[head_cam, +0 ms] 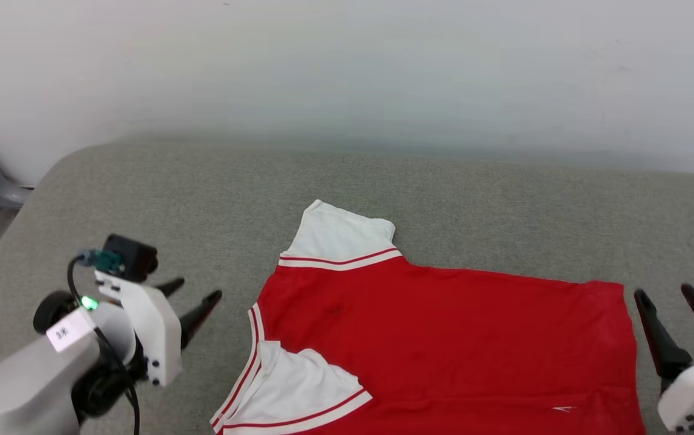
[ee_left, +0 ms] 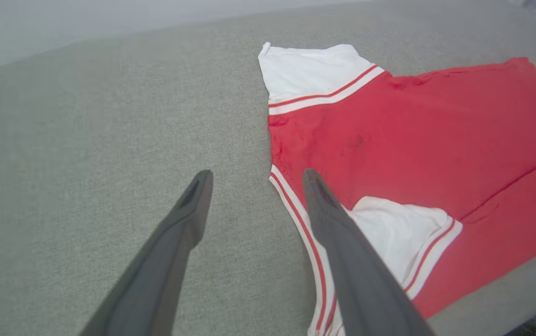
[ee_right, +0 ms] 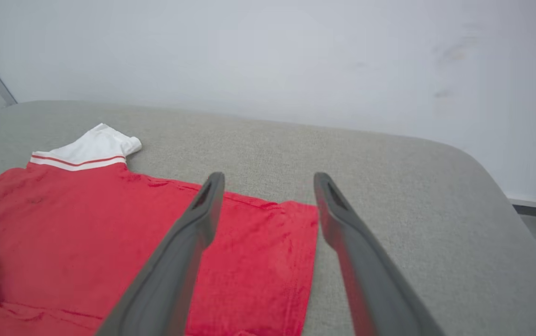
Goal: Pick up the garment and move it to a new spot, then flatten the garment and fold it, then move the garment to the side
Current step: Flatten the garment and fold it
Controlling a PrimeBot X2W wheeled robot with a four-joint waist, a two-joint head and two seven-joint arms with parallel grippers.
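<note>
While the red jersey-style T-shirt with white short sleeves and red-and-white striped trim lies spread on the grey woven padded surface, its long axis runs across the robot's front. The striped collar edge points toward the robot's left and the straight red hem toward its right. One white sleeve sticks out on the far side, toward the pale wall. The other white sleeve lies folded in over the red body on the near side.

The left gripper sits off the collar end with a strip of bare grey cloth between them, its two dark fingers spread wide and holding nothing. In its own wrist view the left gripper has one finger crossing the striped trim, though I cannot tell whether it touches. The right gripper stands just beside the hem, equally wide apart and empty; from the right wrist the right gripper frames the hem's far corner between its fingers.

So the shirt lies between the two arms, each facing one short end. The right arm looks the nearer to its edge. A fold along the length would likely need both ends pinched together, and the collar end probably asks for a short reach inward first.
</note>
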